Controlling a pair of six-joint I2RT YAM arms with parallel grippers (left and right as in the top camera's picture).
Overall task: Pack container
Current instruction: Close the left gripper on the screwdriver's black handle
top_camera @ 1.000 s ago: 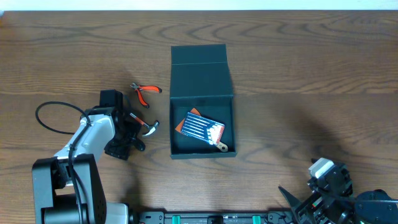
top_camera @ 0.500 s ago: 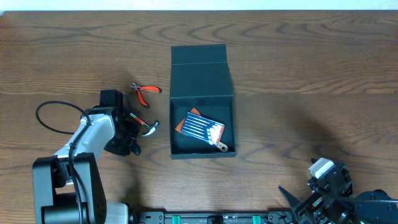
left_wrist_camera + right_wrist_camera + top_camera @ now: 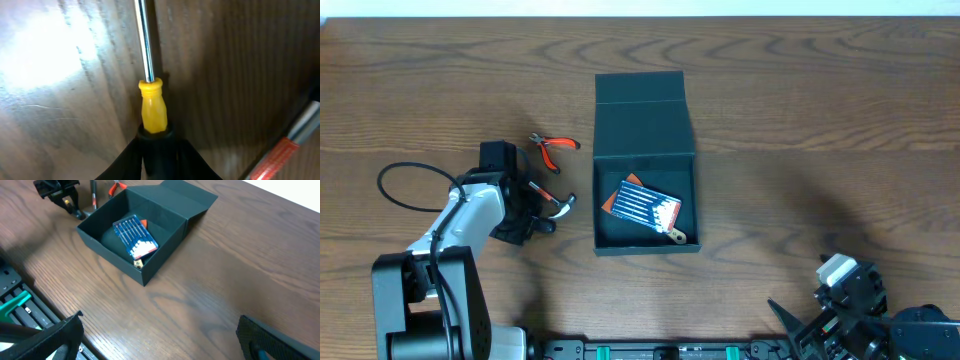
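The container point(image 3: 608, 200), a dark teal box, stands open at mid-table with its flap lid point(image 3: 640, 100) laid back. A blue and orange packet point(image 3: 640, 207) lies inside it. My left gripper point(image 3: 527, 215) is low over the table left of the box. In the left wrist view its fingers point(image 3: 125, 160) press on both sides of the black end of a yellow-handled screwdriver point(image 3: 152, 107), whose steel shaft points away. My right gripper point(image 3: 160, 340) hangs open and empty near the front right, well short of the container point(image 3: 165, 265).
Red-handled pliers point(image 3: 553, 146) lie just behind the left gripper. A red-and-silver tool point(image 3: 287, 147) lies close beside the screwdriver. A black cable point(image 3: 405, 185) loops at the left. A rail point(image 3: 15, 305) runs along the table's front edge.
My left gripper's fingers have drawn in around the screwdriver handle, going from wide to narrow. The arm itself barely shifted. The right arm has stayed still.
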